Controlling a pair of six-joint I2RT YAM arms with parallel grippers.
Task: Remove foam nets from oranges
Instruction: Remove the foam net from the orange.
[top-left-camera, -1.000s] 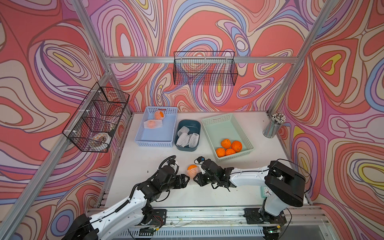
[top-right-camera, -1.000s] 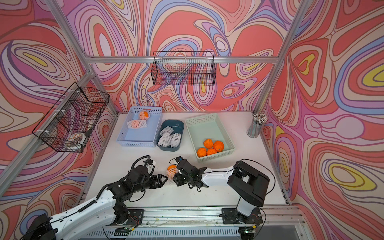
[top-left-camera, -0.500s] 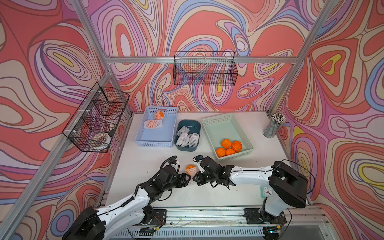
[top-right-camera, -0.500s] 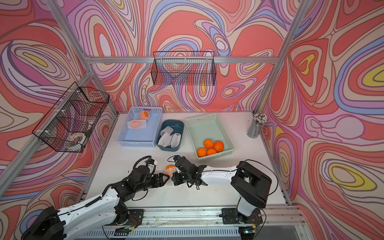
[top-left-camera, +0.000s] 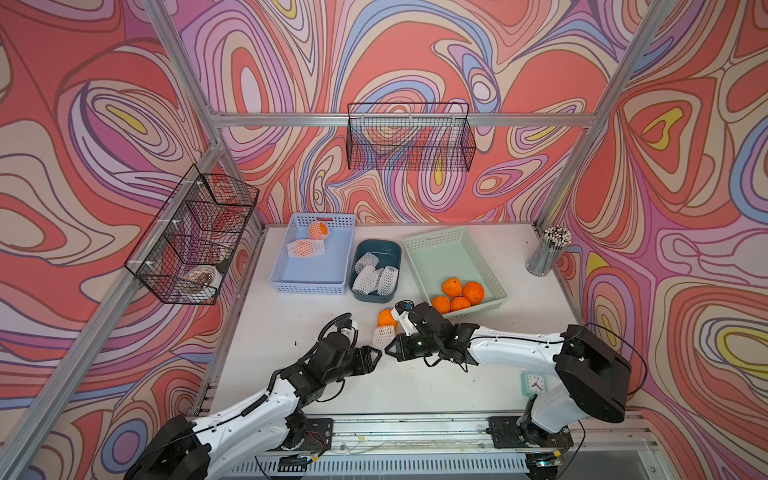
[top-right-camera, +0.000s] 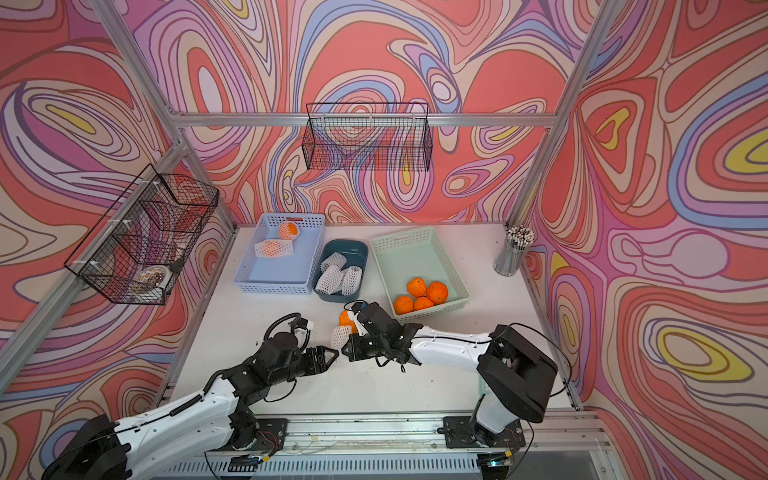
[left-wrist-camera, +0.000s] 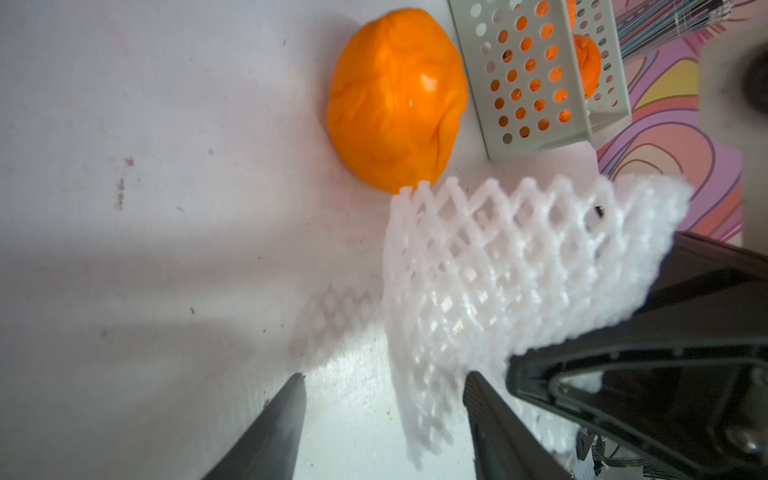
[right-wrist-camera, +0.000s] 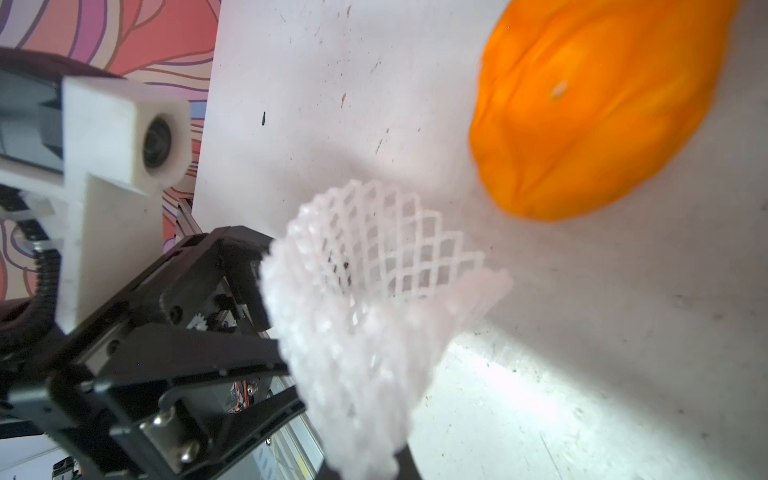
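Note:
A bare orange (top-left-camera: 385, 318) (left-wrist-camera: 395, 99) lies on the white table just in front of the dark teal bin. An empty white foam net (top-left-camera: 383, 336) (right-wrist-camera: 365, 316) hangs right in front of it. My right gripper (top-left-camera: 388, 351) is shut on the net's near end, and the net hides its fingertips in the right wrist view. My left gripper (top-left-camera: 376, 356) (left-wrist-camera: 384, 386) faces it tip to tip and is open, with a loose edge of the net (left-wrist-camera: 419, 395) dangling between its fingers. Two netted oranges (top-left-camera: 305, 248) lie in the blue basket (top-left-camera: 309, 287).
The green tray (top-left-camera: 432, 240) holds several bare oranges (top-left-camera: 457, 296). A dark teal bin (top-left-camera: 379, 243) between the blue basket and the tray holds empty nets. A cup of sticks (top-left-camera: 547, 253) stands at the back right and a small clock (top-left-camera: 536, 382) at the front right. Black wire baskets (top-left-camera: 409, 139) hang on the walls.
The orange has slipped out of its net and lies a little farther back. The right gripper has shut on the net, and the left gripper's jaws have narrowed somewhat.

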